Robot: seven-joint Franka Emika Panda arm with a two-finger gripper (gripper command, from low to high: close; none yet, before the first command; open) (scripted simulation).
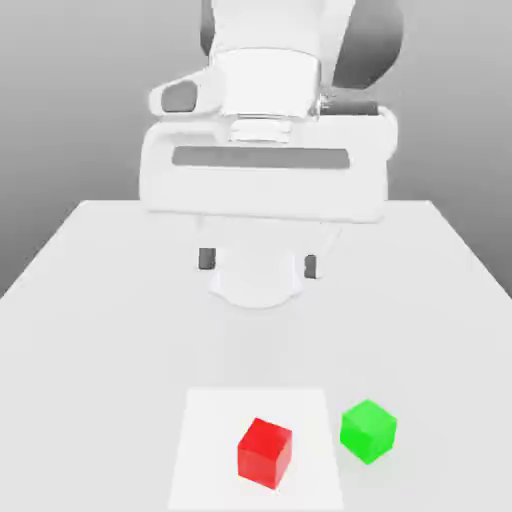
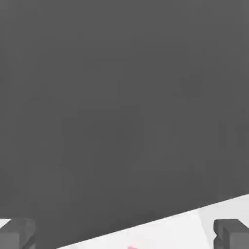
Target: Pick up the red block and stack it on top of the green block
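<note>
Red block (image 1: 265,453) near green block (image 1: 368,431)

A simulated robot test scene; plain pale tabletop (image 1: 120,350) below the pincer (image 1: 259,263), blank gray backdrop (image 1: 80,100) behind it.

A pale surface (image 1: 120,340) spans the exterior view; on it lies a white square (image 1: 215,440) (brighter than what surrounds it, and flat-looking).
</note>
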